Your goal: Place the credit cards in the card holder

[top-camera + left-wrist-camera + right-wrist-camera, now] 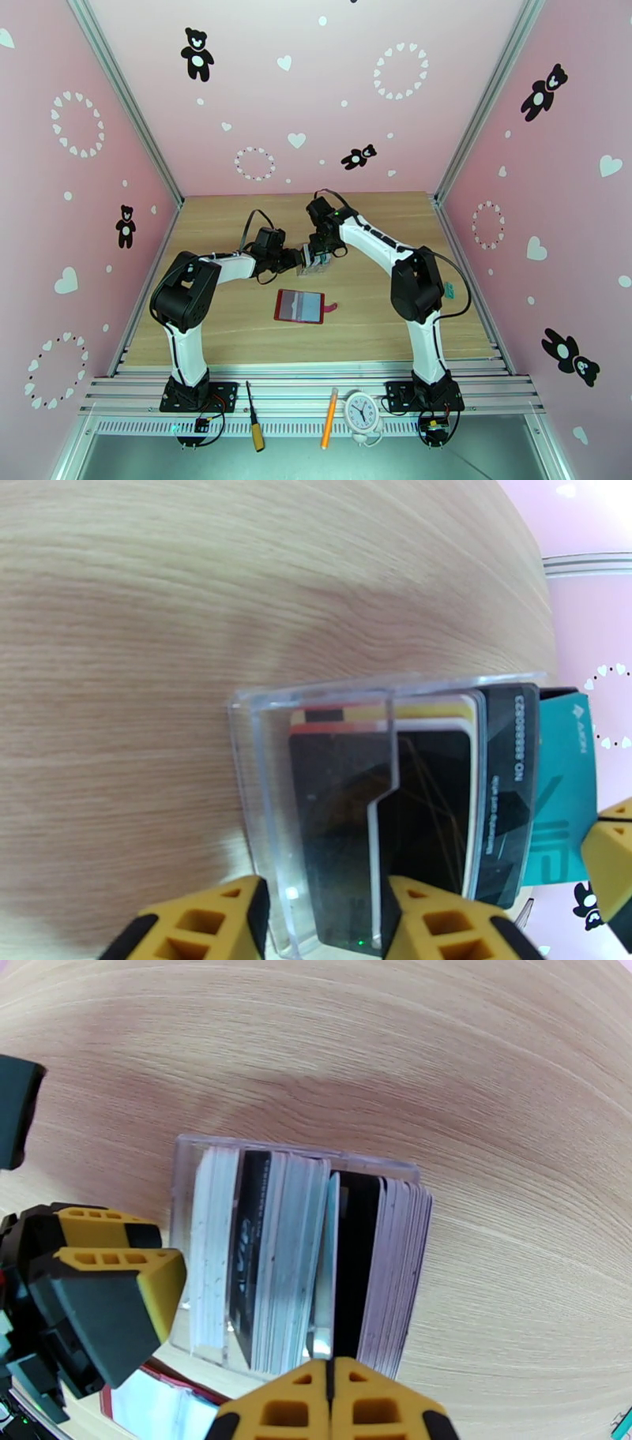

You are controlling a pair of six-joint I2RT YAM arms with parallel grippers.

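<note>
Right gripper [332,1378] jaws pinched, seemingly on a stiff, slick card [336,1268] edge; left gripper [324,918] half-open, bracing rack [261,796].

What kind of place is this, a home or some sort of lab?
Most likely a robot test cell, not a home: a wooden table boxed in by pink walls with bear and heart stickers, on aluminium framing, with two arms bolted at its edge.

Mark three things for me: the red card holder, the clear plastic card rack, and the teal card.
card holder [299,306]: top external view, middle of its open inner face.
clear card rack [261,748]: left wrist view, bare transparent side wall.
teal card [565,788]: left wrist view, exposed face beyond the black card.
</note>
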